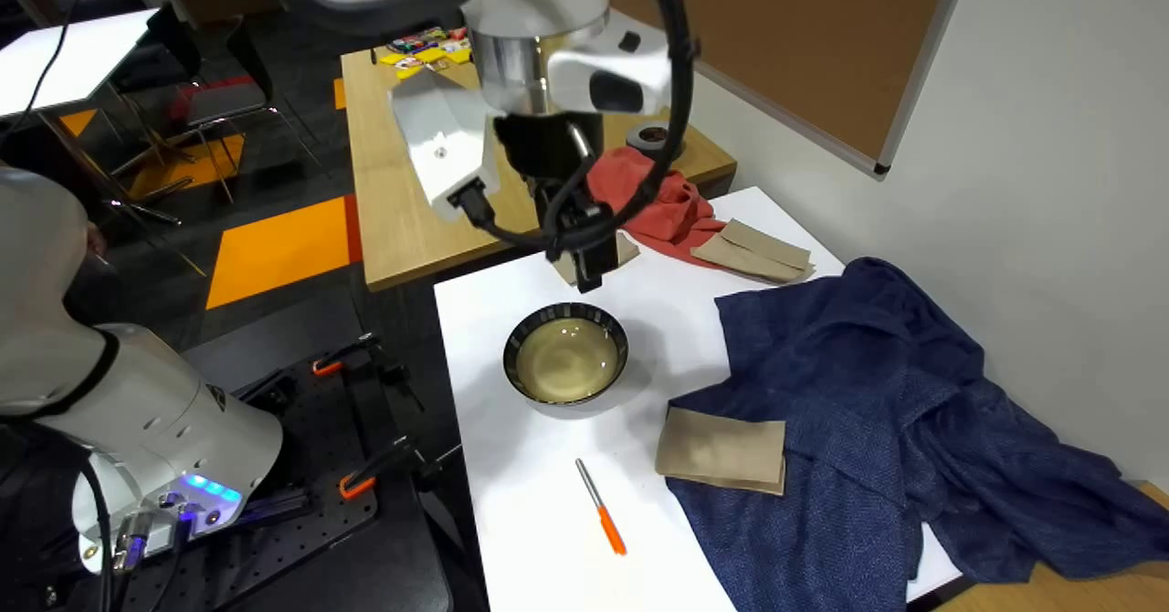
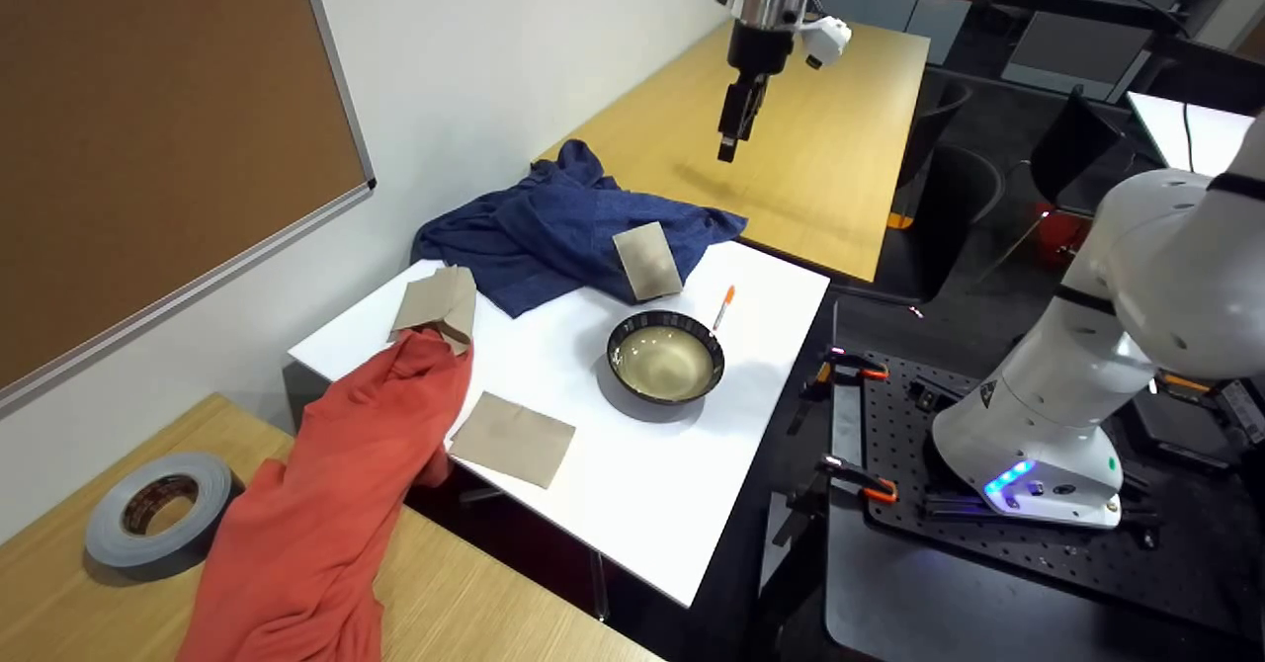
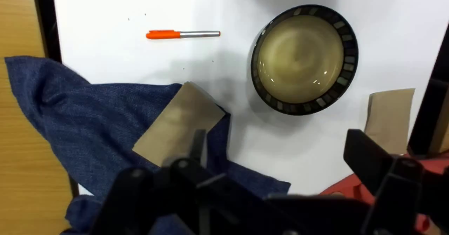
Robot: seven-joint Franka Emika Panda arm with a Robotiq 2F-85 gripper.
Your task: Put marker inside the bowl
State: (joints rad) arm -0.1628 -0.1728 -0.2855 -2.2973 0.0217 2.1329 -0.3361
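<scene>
Your claw (image 3: 277, 140) stands wide above the desk (image 3: 94, 7), marker (image 3: 182, 34) outside the bowl (image 3: 304, 59)

Through the wrist view you look down on the white top, your jaws spread far apart along the lower part. The marker lies flat, orange end toward the desk edge beside a wooden table (image 3: 24, 140), silver end toward the bowl. It is well apart from the bowl, which sits upright nearer the opposite edge. A blue cloth (image 3: 98, 112) reaches past the table-side edge, with a brown sheet (image 3: 180, 122) on it.

In an exterior view, you see the arm (image 1: 539, 0) raised and the claw hanging clear of the desk, appearing just above the bowl's rim; from this angle you cannot tell the jaw gap. Marker and bowl both lie nearer the robot-side edge than the edge facing the wall (image 1: 1032, 183), and a red cloth (image 1: 680, 215) crosses the desk near a corner on the wall side.

In an exterior view, which also takes in a tape roll (image 2: 163, 546), your claw hangs high, seen against the wooden table, its spread unclear. The marker shows just beyond the bowl's rim, toward the corner where the robot-side and table-side edges meet.
</scene>
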